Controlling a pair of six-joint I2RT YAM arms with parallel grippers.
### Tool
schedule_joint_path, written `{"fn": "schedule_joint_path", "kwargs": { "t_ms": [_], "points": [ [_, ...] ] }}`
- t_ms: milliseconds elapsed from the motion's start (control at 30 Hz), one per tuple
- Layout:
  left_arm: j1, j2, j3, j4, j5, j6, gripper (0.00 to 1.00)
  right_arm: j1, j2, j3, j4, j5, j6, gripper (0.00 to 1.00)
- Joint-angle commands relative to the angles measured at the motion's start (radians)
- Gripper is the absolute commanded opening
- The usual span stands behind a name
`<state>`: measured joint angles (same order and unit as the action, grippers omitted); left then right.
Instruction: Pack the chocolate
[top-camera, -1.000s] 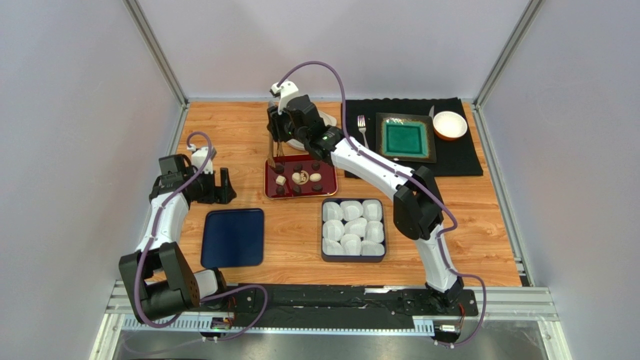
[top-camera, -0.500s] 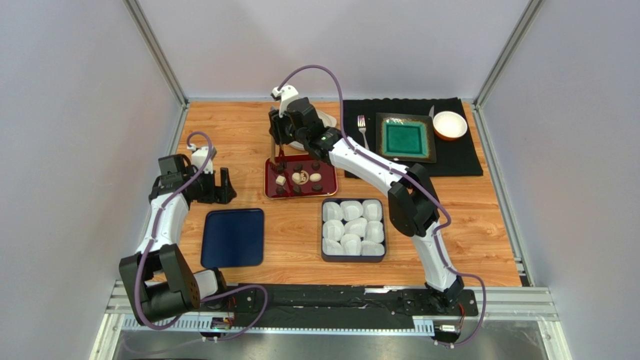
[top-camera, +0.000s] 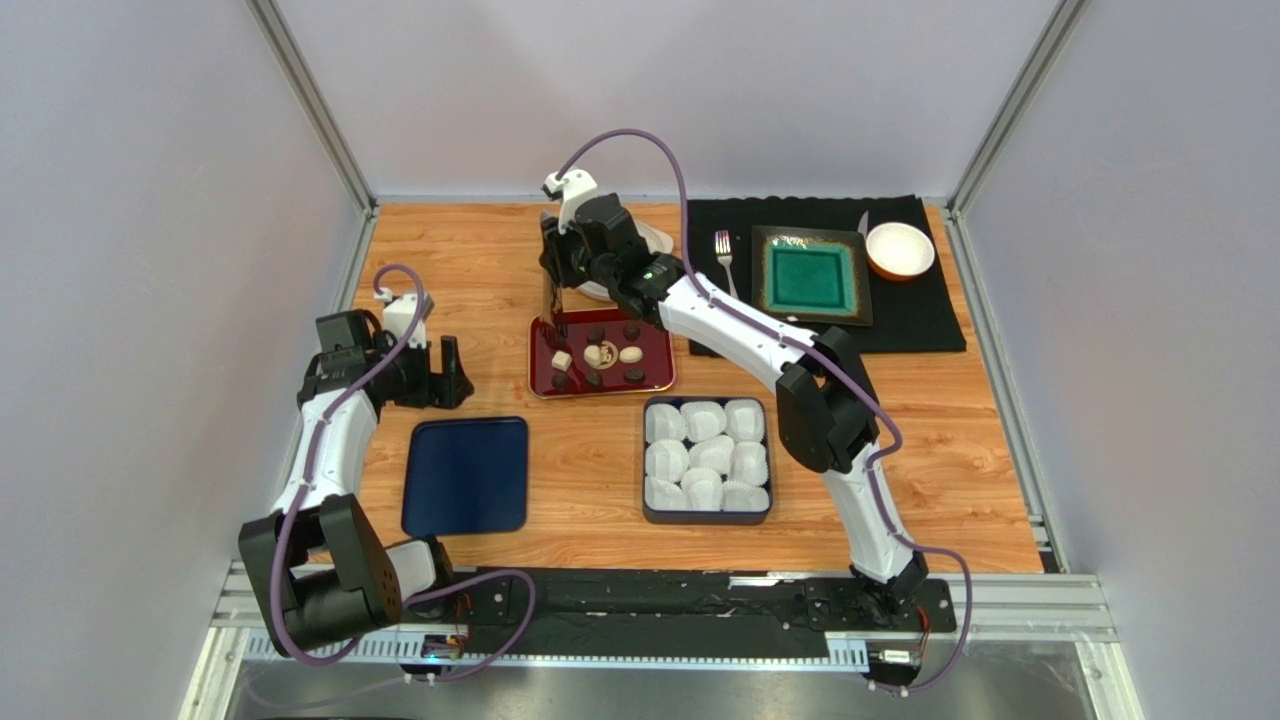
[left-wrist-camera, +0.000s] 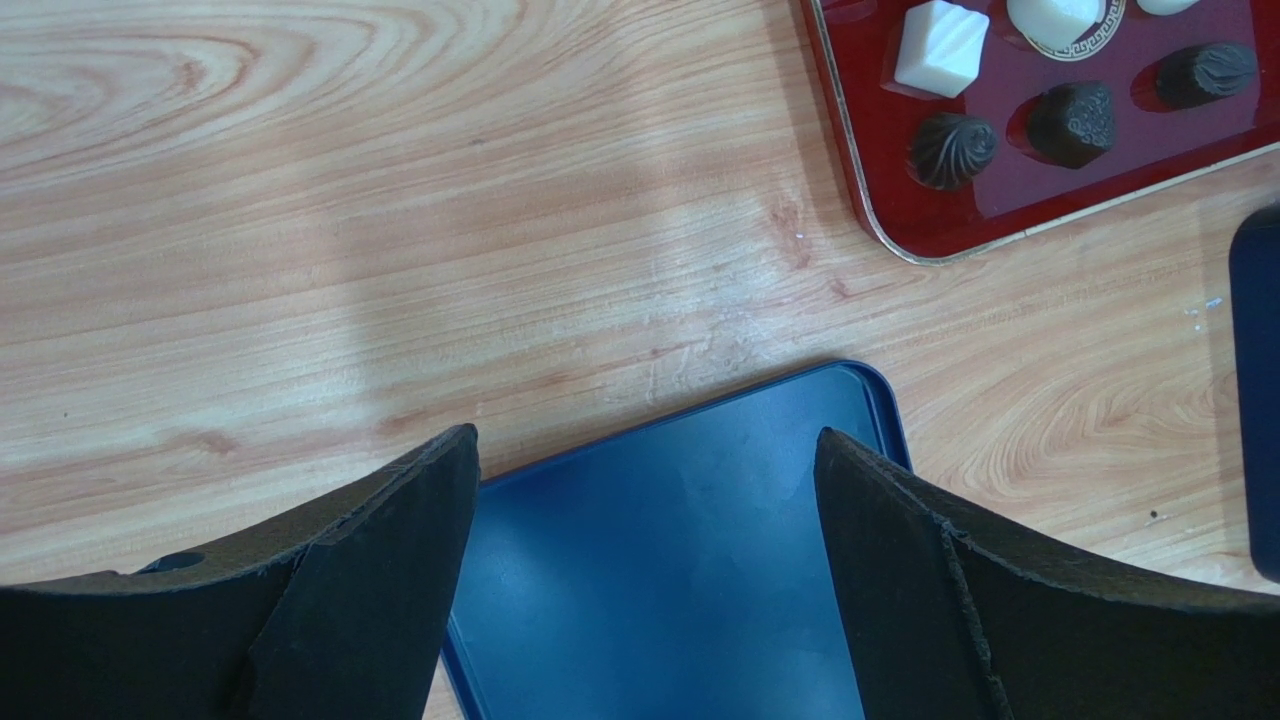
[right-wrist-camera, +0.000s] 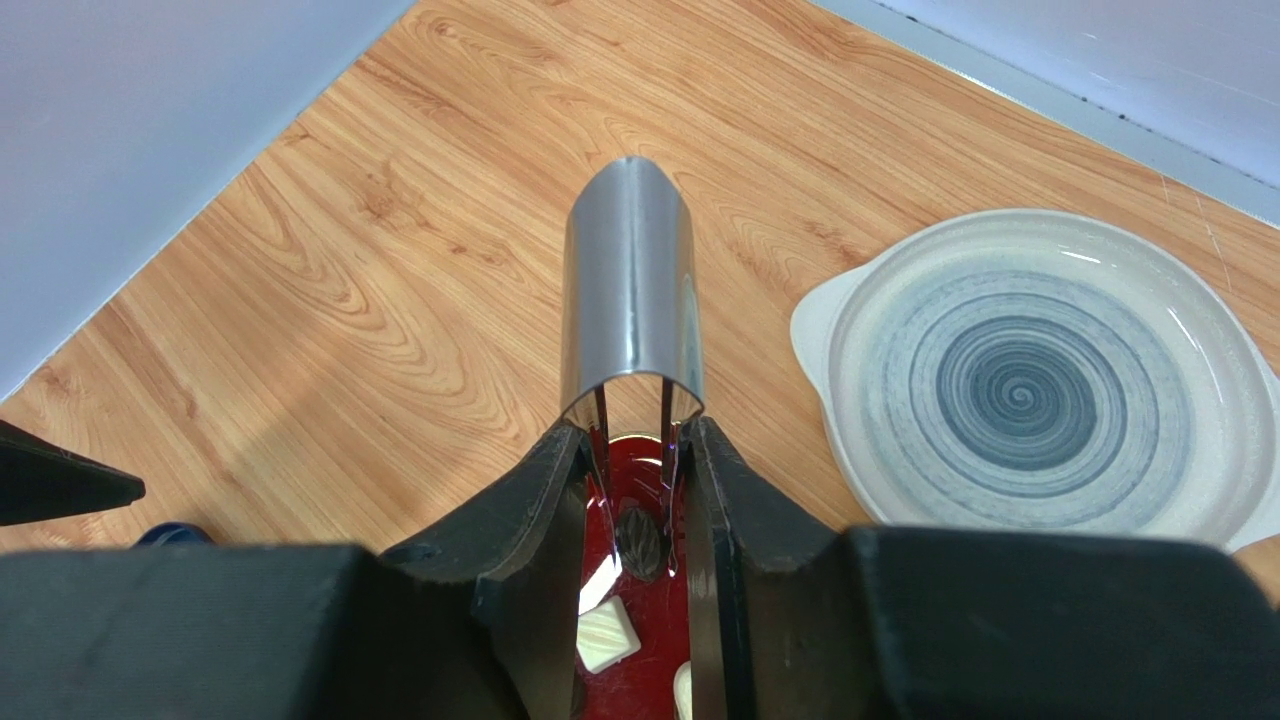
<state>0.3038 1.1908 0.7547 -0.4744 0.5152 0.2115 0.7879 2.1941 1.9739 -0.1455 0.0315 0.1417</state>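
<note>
**Wooden table in a grey booth: tongs poised over a chocolate**

On the wooden table (top-camera: 496, 270), a red tray (top-camera: 601, 393) towards the far edge holds the chocolates (top-camera: 597, 377). The right gripper (right-wrist-camera: 634, 450) is clamped on metal tongs (right-wrist-camera: 631, 285), whose tips straddle one dark piece (right-wrist-camera: 639, 540). The left gripper (left-wrist-camera: 646, 465) hangs, fingers wide apart, over bare wood just behind a blue lid (top-camera: 466, 476) near the left edge. The step appears to be picking a piece. Next it calls for a gentle squeeze, a lift, and a carry to the box (top-camera: 706, 518) of paper cups (top-camera: 703, 422).

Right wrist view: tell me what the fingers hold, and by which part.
They hold metal tongs: the right gripper's fingers squeeze both arms just below the bent top. The left gripper is open and holds nothing.
</note>
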Motion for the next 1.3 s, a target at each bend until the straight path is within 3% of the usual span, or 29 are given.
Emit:
{"fn": "schedule_joint_path", "kwargs": {
  "t_ms": [0,267,967,1267],
  "points": [
    [0.011,-0.03,-0.006,0.014,0.009,0.022,0.91,-0.007,-0.042,0.059,0.037,-0.008,-0.02,0.1],
    [0.012,-0.036,-0.005,0.008,-0.012,0.031,0.91,-0.01,-0.181,0.023,-0.022,0.008,-0.076,0.01],
    [0.02,-0.066,0.006,-0.049,-0.046,0.063,0.91,-0.012,-0.93,-0.619,-0.199,0.045,-0.068,0.0],
    [0.021,-0.069,0.005,-0.058,-0.034,0.054,0.91,-0.009,-1.067,-0.753,-0.253,0.019,-0.027,0.0]
  ]
}}
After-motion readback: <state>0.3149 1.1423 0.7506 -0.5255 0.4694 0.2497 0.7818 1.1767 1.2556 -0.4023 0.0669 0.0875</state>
